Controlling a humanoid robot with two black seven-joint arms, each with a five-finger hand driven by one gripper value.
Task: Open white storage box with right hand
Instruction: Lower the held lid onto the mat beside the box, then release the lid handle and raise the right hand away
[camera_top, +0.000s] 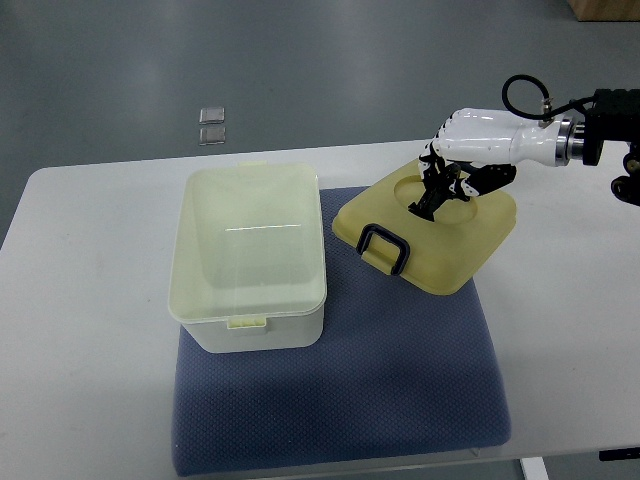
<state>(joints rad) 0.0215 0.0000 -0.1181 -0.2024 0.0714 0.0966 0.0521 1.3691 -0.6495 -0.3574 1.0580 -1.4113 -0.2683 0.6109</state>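
Right hand (452, 172) comes in from the right edge, fingers curled down onto the lid (428, 233), black fingertips in the round recess on its top. Looks like a grip on the lid, contact partly hidden. Lid is off the white storage box (250, 262), tilted, held up just right of it with its dark handle (384, 247) facing the box. Box is open, sitting on the blue mat's (400, 380) left half, on the white tabletop (90, 330). One box, one lid, one mat. Bare tabletop left of the box; mat front is free. Two small clear squares (211, 125) on the floor beyond.
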